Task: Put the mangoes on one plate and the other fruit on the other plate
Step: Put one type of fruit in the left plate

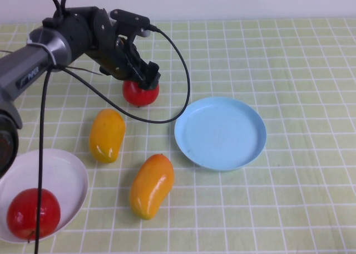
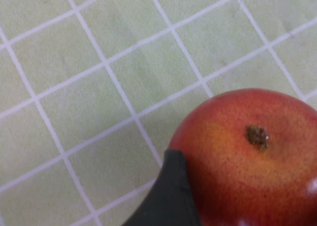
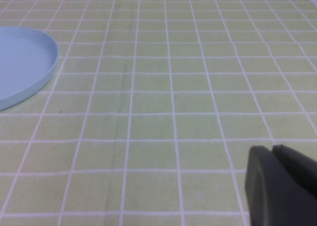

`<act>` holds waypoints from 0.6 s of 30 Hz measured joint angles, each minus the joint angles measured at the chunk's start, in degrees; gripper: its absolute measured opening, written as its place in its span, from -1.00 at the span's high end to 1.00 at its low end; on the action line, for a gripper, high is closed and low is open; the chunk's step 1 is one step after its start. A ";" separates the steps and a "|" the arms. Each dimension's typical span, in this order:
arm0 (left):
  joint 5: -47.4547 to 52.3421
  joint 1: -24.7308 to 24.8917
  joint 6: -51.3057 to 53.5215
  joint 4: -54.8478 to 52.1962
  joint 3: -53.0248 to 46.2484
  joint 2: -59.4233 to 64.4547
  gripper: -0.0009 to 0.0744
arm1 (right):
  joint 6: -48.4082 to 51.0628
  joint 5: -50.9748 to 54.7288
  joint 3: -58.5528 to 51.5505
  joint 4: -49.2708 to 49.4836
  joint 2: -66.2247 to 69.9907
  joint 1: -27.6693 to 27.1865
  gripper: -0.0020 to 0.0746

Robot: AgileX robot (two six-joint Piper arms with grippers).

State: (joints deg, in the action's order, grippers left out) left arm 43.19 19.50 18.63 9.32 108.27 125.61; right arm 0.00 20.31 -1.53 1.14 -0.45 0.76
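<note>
Mangoes, two glossy yellow-orange ovals point(image 1: 151, 185) point(image 1: 107, 134), lying on green checked tablecloth point(image 1: 300, 87) between white plate point(image 1: 67, 173) holding round red apple point(image 1: 33, 213) and bare light blue plate point(image 1: 220, 132). Farther back, left gripper point(image 1: 146, 79) spread around second red apple point(image 1: 140, 93), grip unclear. Right gripper point(image 3: 277, 186) clenched, low over cloth.

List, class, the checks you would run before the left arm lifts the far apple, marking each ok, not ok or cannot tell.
1. Left gripper down over the far apple: ok.
2. Fingers firmly clamped on it: cannot tell.
3. White plate has room beside the near apple: ok.
4. Mangoes on the blue plate: not ok.
5. Right gripper shut, parked clear: ok.
</note>
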 joint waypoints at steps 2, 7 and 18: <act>0.86 0.00 0.00 0.00 0.00 -1.30 -0.57 | 0.00 0.00 0.00 0.00 0.00 0.00 0.99; 6.77 0.00 0.00 -0.28 0.00 -9.31 -0.57 | 0.00 0.00 0.00 0.00 0.00 0.00 0.99; 25.73 -1.13 -3.59 -9.78 -7.17 -25.11 -0.57 | 0.00 0.00 0.00 0.00 0.00 0.00 0.99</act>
State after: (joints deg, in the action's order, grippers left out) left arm 68.91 18.37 15.04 -0.46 101.11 100.51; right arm 0.00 20.31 -1.53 1.14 -0.45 0.76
